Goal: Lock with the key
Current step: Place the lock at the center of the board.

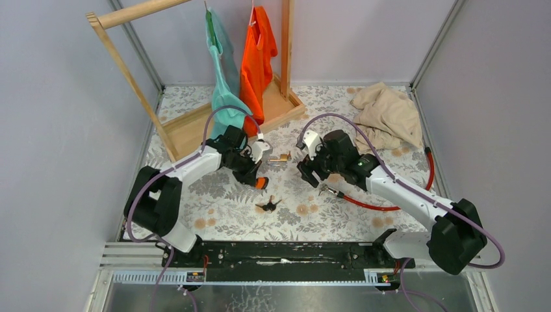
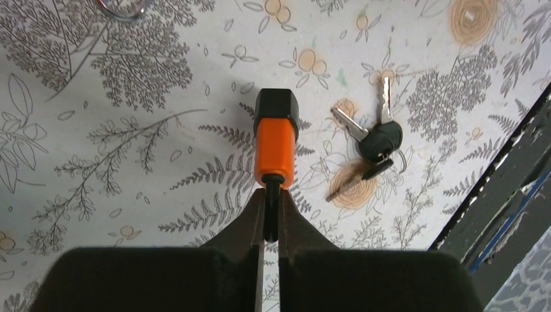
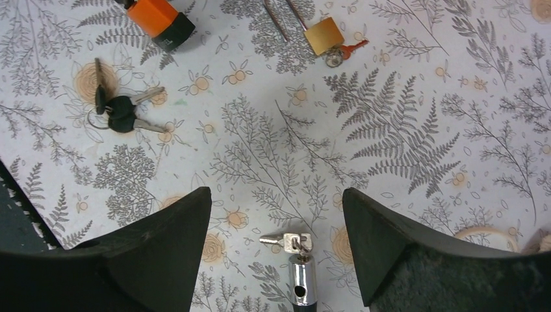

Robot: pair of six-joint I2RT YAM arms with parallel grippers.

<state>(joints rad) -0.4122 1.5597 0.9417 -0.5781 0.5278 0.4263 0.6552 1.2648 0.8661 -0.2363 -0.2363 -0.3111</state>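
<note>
Floral cloth covers the table (image 1: 214,214), with a wooden rack (image 1: 195,127) at the upper left of the top view and a beige rag (image 1: 390,114) at the upper right. A red cable (image 1: 370,205) curves right of centre. Its silver barrel (image 3: 303,286) lies at the bottom centre of the right wrist view, with a small key (image 3: 282,240) at its tip. The right gripper (image 3: 276,195) is spread wide above that barrel, touching nothing. The left gripper (image 2: 273,198) is clenched on the black shackle of an orange padlock (image 2: 274,146), mid-frame. A brass padlock (image 3: 323,36) sits top centre and black keys (image 3: 120,110) lie at left. No key is being turned yet. Next, the right jaws must drop and pick up the black keys for the orange padlock.
</note>
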